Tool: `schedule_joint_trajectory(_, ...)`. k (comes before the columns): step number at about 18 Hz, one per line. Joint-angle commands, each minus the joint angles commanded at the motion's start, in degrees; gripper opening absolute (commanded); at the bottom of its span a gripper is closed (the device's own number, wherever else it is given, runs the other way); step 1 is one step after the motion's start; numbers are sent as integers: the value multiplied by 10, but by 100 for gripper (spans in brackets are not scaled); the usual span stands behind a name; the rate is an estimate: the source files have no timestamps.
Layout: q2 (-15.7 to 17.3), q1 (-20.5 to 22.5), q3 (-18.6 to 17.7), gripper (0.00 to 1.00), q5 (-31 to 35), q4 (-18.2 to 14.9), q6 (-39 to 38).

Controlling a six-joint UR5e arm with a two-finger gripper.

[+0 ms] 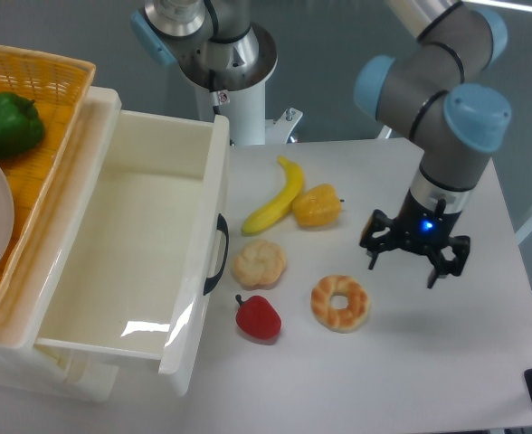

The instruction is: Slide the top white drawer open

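Your top white drawer (130,244) stands pulled well out of the cabinet at the left, its black handle (219,253) facing the table (447,362); above it sits the orange basket (40,99) holding a green pepper (8,122); just beside the handle lie a bun (259,263) and a red pepper (259,317), then a doughnut (340,303), a banana (276,199) and a yellow pepper (317,206); your gripper (415,262) hangs well to the right, fingers spread, holding nothing.
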Motion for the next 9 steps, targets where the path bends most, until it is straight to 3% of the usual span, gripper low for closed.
schedule_joint_trajectory(6, -57, -4, 29, 100, 87, 0, 91)
schedule_joint_trajectory(9, -70, -14, 33, 100, 117, 0, 93)
